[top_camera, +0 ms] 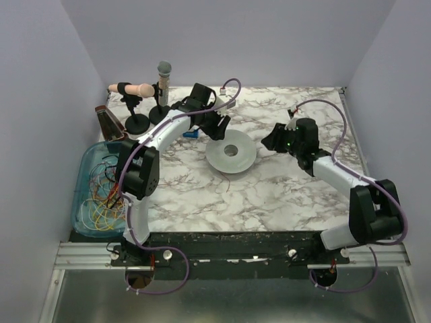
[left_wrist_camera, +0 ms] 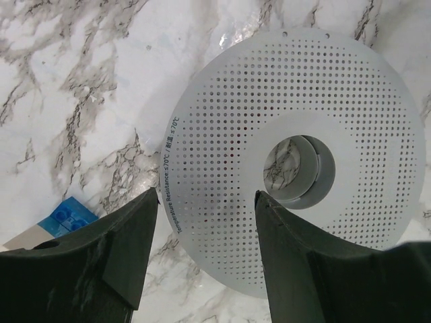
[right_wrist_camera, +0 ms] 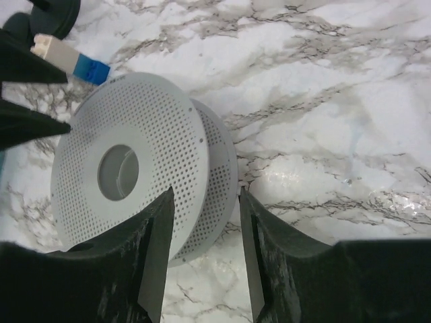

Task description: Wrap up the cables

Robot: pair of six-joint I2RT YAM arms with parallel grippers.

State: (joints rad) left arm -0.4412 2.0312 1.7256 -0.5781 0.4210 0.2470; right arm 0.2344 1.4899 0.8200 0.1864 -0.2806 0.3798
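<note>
The cables (top_camera: 101, 202), thin red, yellow and orange wires, lie tangled in a blue tray (top_camera: 82, 176) at the table's left edge; neither wrist view shows them. A pale grey perforated spool (top_camera: 231, 152) lies mid-table. My left gripper (top_camera: 215, 128) is open and empty, hovering over the spool's (left_wrist_camera: 296, 155) left rim, its tips (left_wrist_camera: 205, 202) apart over the flange. My right gripper (top_camera: 271, 140) is open at the spool's right side; in its wrist view the tips (right_wrist_camera: 204, 195) stand either side of the spool's (right_wrist_camera: 135, 168) rim without closing on it.
Two black stands hold a microphone (top_camera: 163, 74) and a beige handle (top_camera: 135, 89) at the back left. A dark red wedge-shaped object (top_camera: 110, 122) stands by the tray. A small blue-and-white box (right_wrist_camera: 73, 59) lies beside the spool, under the left arm.
</note>
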